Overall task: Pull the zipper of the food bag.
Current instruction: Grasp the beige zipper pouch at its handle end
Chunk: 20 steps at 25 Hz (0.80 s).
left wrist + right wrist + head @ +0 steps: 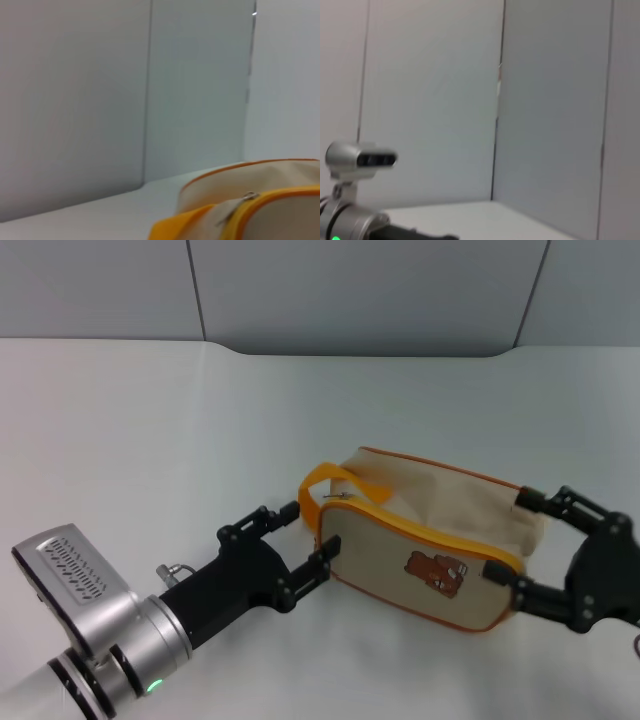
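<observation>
We have the food bag [425, 545] standing upright on the white table [200, 430], right of centre in the head view, bear print [438, 571] facing the front, orange loop handle [335, 492] at its left end. The zipper [420, 528] runs as an orange line round the printed panel's edge; its small silver pull tab [335, 498] sits at the left end near the handle, also seen in the left wrist view [248, 196].

Left gripper [311, 537] is at the bag's left end, fingers spread apart: the far finger [268, 520] is by the handle, the near finger [314, 572] touches or nearly touches the panel's left edge. It's gripping nothing; the tab lies beyond the fingertips, apart from both.

Right gripper [520, 545] is at the bag's right end, fingers wide, one at the far corner, one at the near corner. They bracket the end; we can't tell whether they're actually pressing the fabric.

The right wrist view only shows the left arm [350, 220] and grey wall panels [550, 100].
</observation>
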Available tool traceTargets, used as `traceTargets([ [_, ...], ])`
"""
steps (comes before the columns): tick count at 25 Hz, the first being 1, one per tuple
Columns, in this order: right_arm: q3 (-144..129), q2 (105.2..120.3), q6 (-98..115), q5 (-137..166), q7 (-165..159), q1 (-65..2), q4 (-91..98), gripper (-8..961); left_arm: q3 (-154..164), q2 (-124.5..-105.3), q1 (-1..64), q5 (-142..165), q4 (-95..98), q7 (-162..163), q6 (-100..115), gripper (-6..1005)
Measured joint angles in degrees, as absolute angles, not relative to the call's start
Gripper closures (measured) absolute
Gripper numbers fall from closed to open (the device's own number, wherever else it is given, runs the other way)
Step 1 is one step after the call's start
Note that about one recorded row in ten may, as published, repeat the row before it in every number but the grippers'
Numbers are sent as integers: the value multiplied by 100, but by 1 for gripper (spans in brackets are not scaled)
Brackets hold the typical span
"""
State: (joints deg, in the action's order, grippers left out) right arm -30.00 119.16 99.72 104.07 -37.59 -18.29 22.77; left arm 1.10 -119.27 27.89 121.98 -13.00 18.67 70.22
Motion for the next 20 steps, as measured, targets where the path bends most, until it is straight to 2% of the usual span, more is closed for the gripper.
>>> traceTargets([
  [20, -2552, 11918, 10157, 10406, -3680, -1749, 2285, 123, -471, -11927, 3119, 12355, -1943, 1585, 5961, 370],
])
